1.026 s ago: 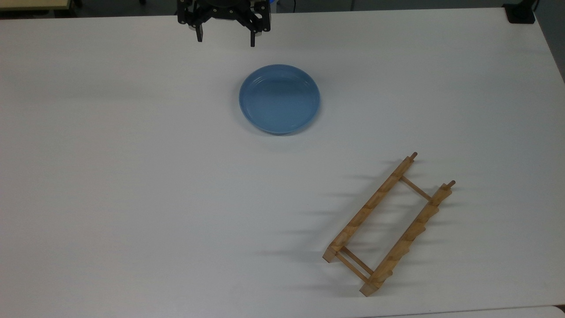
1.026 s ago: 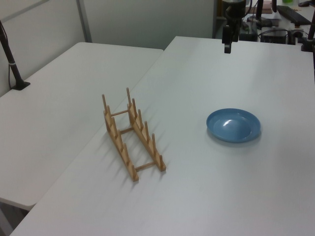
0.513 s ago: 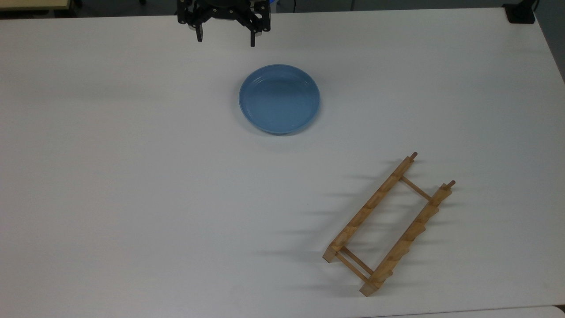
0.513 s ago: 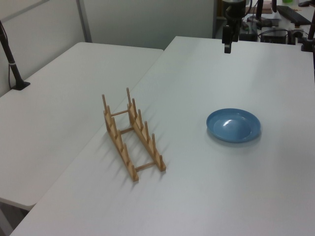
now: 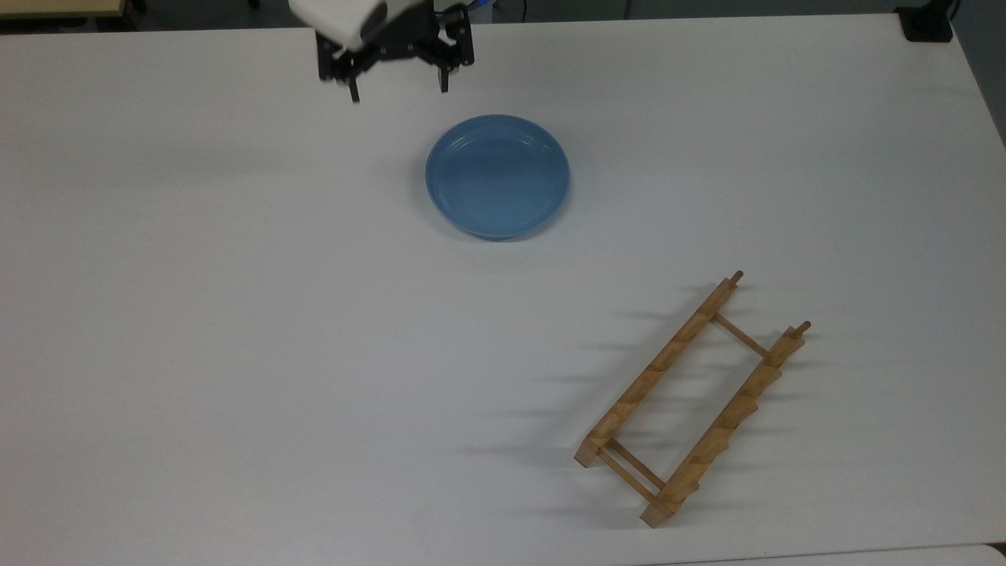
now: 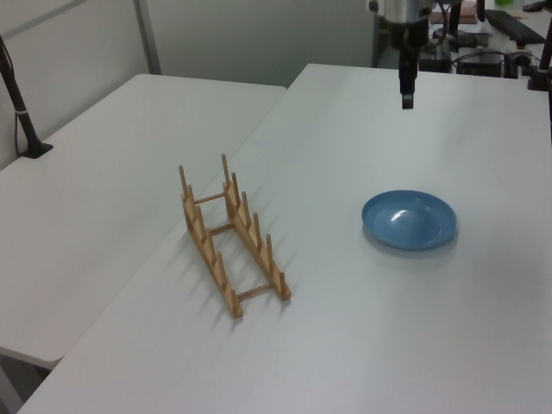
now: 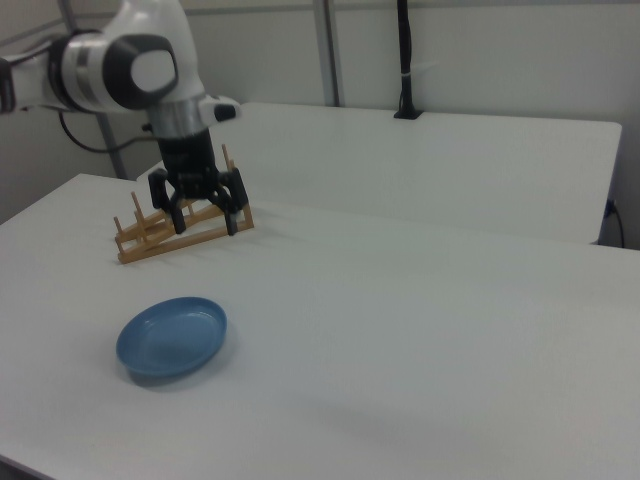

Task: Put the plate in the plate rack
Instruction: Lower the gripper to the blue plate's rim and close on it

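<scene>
The light-blue plate (image 5: pixel 497 175) lies flat on the white table (image 5: pixel 236 314), upper middle of the top view; it also shows as the plate (image 6: pixel 409 219) and the plate (image 7: pixel 172 337). My gripper (image 5: pixel 399 93) hangs open above the table, up and to the left of the plate in the top view, fingers pointing down and holding nothing. It appears as the gripper (image 6: pixel 407 97) and the gripper (image 7: pixel 206 222). The wooden plate rack (image 5: pixel 692 399) stands at the top view's lower right, far from the plate; it is also seen as the rack (image 6: pixel 228 235) and the rack (image 7: pixel 150 232).
A second white table (image 6: pixel 95 198) adjoins on the left view's left, with a black post (image 6: pixel 19 103) on it. A black clamp base (image 5: pixel 927 22) sits at the table's far right corner in the top view.
The gripper has come out from the table's far edge toward the plate, turned slightly and dropped lower. Plate and rack have not moved.
</scene>
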Controlling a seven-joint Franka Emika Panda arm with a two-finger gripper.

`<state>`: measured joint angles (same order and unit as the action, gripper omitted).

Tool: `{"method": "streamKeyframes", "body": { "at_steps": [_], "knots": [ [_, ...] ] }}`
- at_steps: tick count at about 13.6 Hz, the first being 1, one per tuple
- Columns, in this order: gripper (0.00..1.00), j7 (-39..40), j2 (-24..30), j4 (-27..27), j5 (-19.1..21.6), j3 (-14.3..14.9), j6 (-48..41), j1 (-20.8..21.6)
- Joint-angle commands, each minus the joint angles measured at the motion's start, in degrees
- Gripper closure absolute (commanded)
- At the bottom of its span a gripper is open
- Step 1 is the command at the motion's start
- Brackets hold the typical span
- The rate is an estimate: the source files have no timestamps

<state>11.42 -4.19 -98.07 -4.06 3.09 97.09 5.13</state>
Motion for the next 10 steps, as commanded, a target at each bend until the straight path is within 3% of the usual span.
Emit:
{"method": "streamKeyframes", "body": {
  "at_steps": [1, 4, 5, 7, 10],
  "knots": [
    [0.00, 12.54, -5.37, -3.70, -1.30, -0.11, 8.88, 0.06],
    [0.09, 15.12, -11.26, -3.89, -3.49, -0.37, 12.51, 0.50],
    [0.18, 15.12, -13.11, -3.97, -5.77, -0.63, 13.56, 0.76],
    [0.32, 15.12, -14.61, -4.06, -6.23, -1.24, 14.27, 0.85],
    [0.32, 15.21, -14.71, -4.32, -6.23, -1.51, 13.84, 0.85]
  ]
}}
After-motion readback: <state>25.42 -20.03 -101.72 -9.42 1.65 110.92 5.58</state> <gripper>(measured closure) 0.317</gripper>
